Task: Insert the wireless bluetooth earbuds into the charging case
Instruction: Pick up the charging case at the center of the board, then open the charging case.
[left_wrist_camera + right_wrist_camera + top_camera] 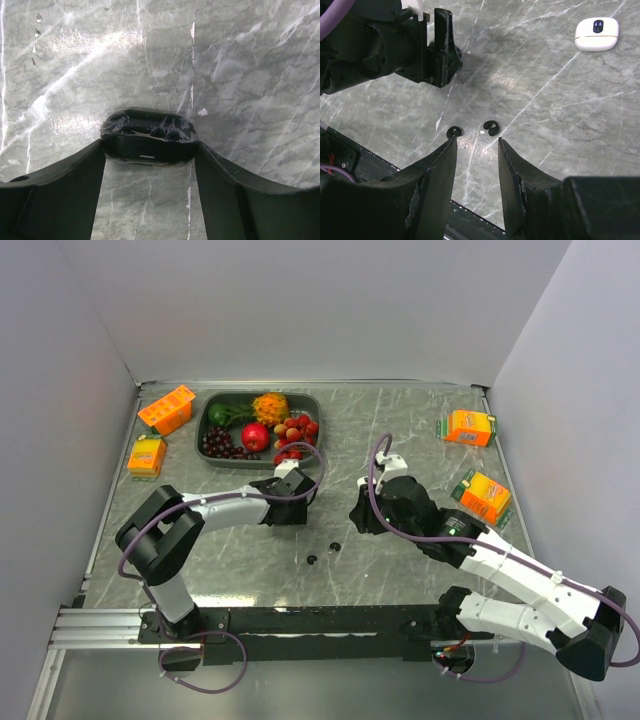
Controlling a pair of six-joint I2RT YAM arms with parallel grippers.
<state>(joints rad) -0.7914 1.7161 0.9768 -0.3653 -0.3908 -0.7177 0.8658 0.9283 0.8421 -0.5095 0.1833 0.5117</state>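
Observation:
Two small black earbuds lie loose on the marble table, one [312, 560] left of the other [334, 545]; they also show in the right wrist view [453, 132] [490, 128]. My left gripper [288, 510] [150, 145] is shut on a black charging case [149, 136], held by its ends low over the table with its glossy top facing up. My right gripper [358, 520] [477, 139] is open and empty well above the table, the earbuds lying ahead of and below its fingertips. A white case [596, 34] lies on the table further off.
A dark tray [205, 440] of fruit stands at the back left. Orange boxes sit at the left [166, 408] [147, 455] and at the right [469, 427] [485, 497]. Grey walls enclose the table. A black rail [300, 620] runs along the near edge.

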